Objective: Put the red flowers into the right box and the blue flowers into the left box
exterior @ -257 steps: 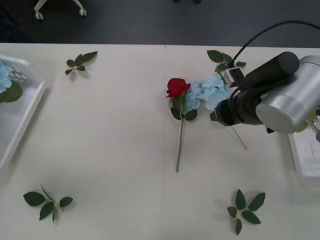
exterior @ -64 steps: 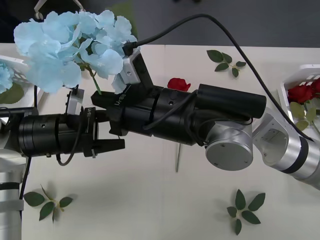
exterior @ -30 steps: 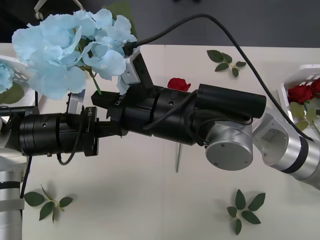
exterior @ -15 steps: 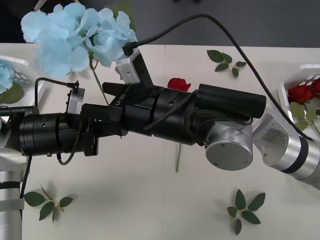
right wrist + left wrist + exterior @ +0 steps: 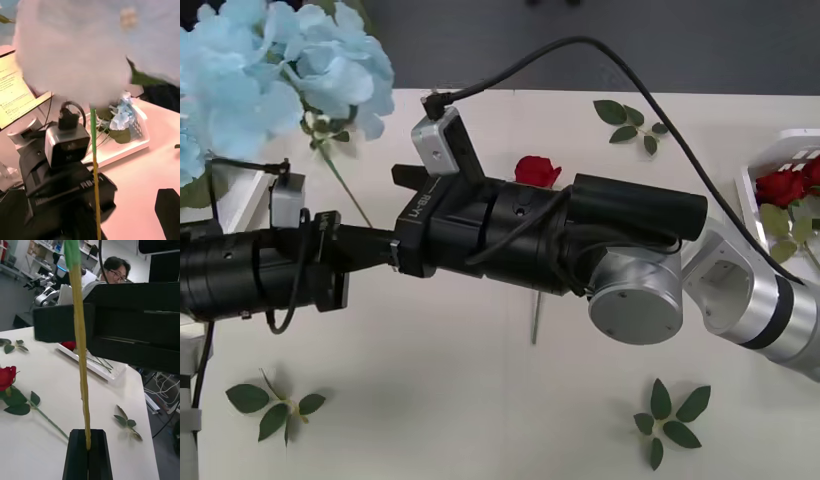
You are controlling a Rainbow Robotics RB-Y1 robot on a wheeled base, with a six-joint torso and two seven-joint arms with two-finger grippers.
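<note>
Since pale sky-blue hydrangea flower (image 5: 275, 70) goes to white slotted left box (image 5: 123, 144), left gripper (image 5: 88, 444) pinches thin stem (image 5: 80, 352) end upright; right gripper (image 5: 380, 255) alongside, fingers spread.

Black cylindrical forearms, silver elbow joints, grey wrist cameras, looping black cable, perhaps white lettering on the right wrist.

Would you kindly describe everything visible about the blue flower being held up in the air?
The blue flower is a large pale sky-blue cluster of many small fabric-like petals on a thin green-to-yellowish stem. It is held above the table's left side, with the left gripper shut on the stem's lower end. The right gripper's black fingers stand open beside the stem.
</note>
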